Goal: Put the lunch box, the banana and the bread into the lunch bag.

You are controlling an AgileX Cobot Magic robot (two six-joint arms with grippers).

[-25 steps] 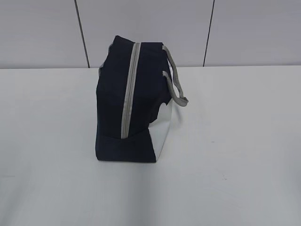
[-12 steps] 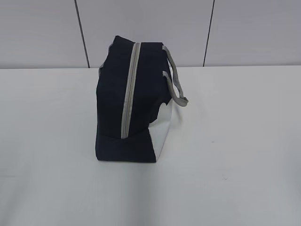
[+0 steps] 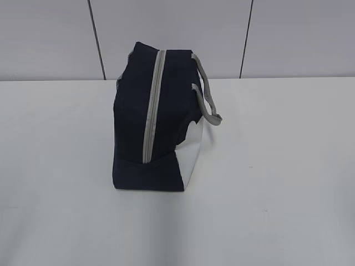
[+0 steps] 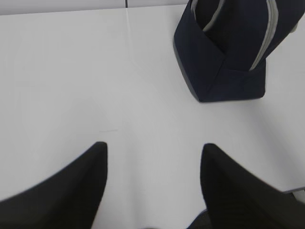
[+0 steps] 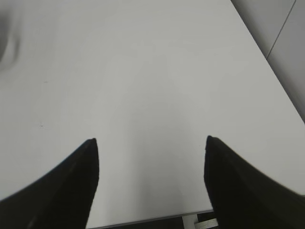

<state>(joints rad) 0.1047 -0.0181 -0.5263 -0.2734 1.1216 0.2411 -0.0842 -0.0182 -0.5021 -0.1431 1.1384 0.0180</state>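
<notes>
Nothing had moved since the earlier frames; the lunch bag (image 3: 152, 119) sat in just the same spot. It stood on the white table (image 3: 277, 166), a bit left of the middle and toward the far side, with its grey zipper (image 3: 152, 105) running over the top and down the near end. I saw the zipper closed all the way, and the grey handles (image 3: 206, 94) drooped to the right. I think the bag stood upright like that so its top would be easy to reach and open.

I counted one bag and two arms. I saw no lunch box, no banana and no bread in any view. They might have been inside the zipped bag, but I could not tell.

My left gripper (image 4: 153, 149) hung over bare table, near and left of the bag, its jaws wide apart and holding nothing. My right gripper (image 5: 150, 140) hung over bare table too, jaws wide apart and empty. I think both waited well back from the bag.
</notes>
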